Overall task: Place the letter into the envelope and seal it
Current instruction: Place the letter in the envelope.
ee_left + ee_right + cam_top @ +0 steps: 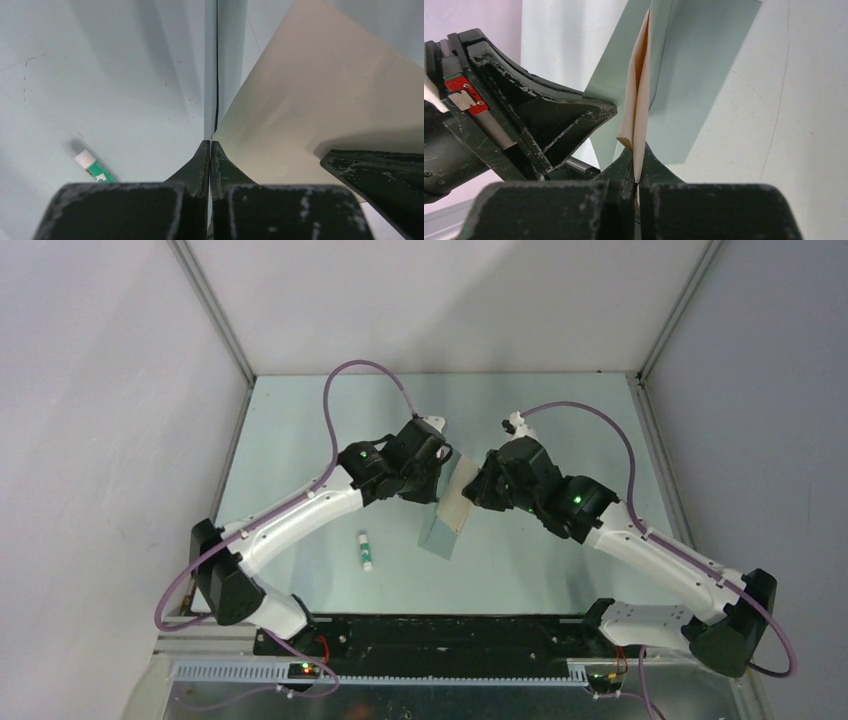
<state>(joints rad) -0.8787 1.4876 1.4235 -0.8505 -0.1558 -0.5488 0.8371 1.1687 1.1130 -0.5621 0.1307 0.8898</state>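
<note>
The green stick with white cap (366,551) lies flat on the table (300,440) at the left, well apart from both arms, with pale green tabletop showing all around it. Next, the left gripper (210,145) has its fingers pressed together on a thin edge of the envelope (438,538). The left wrist camera sees this edge only as one narrow line. From above, the envelope slopes from this grip down toward the near middle of the table. Just beside it on the right is the letter (639,100), folded, with its two leaves a little apart away from the right gripper. Its far edge meets the envelope, but I cannot tell if it is inside. The right gripper (639,159) is closed tight on the letter's near edge. The two grippers are very near each other, and wide tabletop shows right of the right arm.
</note>
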